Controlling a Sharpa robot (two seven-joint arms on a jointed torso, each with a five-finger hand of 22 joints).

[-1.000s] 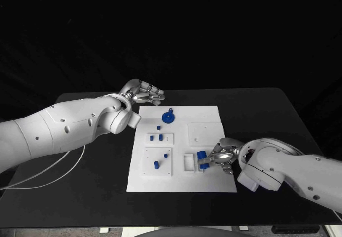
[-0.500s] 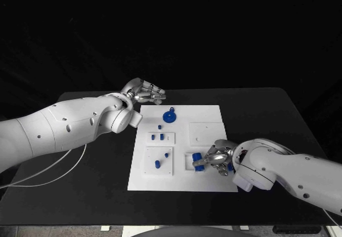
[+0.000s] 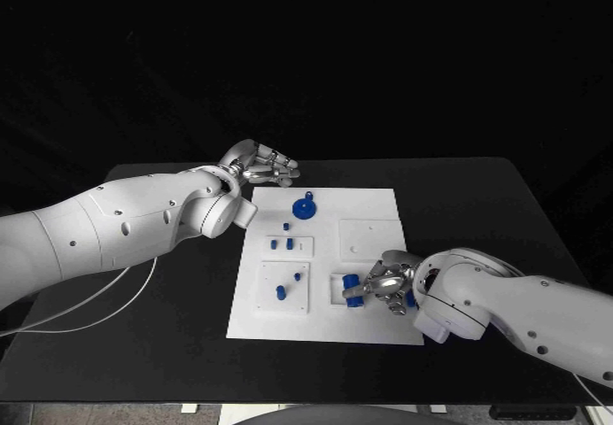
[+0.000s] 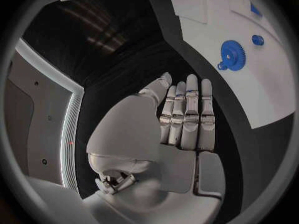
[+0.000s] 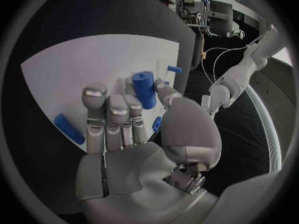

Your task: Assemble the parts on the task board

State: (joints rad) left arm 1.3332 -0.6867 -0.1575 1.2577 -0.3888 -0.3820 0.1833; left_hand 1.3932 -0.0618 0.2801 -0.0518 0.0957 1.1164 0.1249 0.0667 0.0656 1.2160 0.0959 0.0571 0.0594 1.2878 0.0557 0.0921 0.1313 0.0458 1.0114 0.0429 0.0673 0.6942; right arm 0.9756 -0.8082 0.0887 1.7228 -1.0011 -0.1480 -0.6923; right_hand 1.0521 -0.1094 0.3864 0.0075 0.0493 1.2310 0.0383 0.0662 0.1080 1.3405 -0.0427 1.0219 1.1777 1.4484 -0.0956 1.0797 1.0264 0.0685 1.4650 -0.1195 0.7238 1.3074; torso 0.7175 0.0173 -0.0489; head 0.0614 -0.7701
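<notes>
Leftward across the board (image 3: 370,208) slides the right hand (image 3: 387,285), its fingers (image 5: 114,115) pinching an upright blue peg (image 5: 144,89) over the near slot (image 3: 340,289). Far off, the left hand (image 3: 263,166) hovers flat and empty.

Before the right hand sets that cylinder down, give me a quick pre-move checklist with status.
1. Blue cylinder held by right hand: ok, pinched between thumb and fingers.
2. Cylinder upright: ok in the right wrist view.
3. Cylinder over the white holder on the task board: ok in the head view.
4. Left hand clear of the work: ok, at the board's far corner, holding nothing.
5. Blue gear out of the path: ok, far end of board.
</notes>
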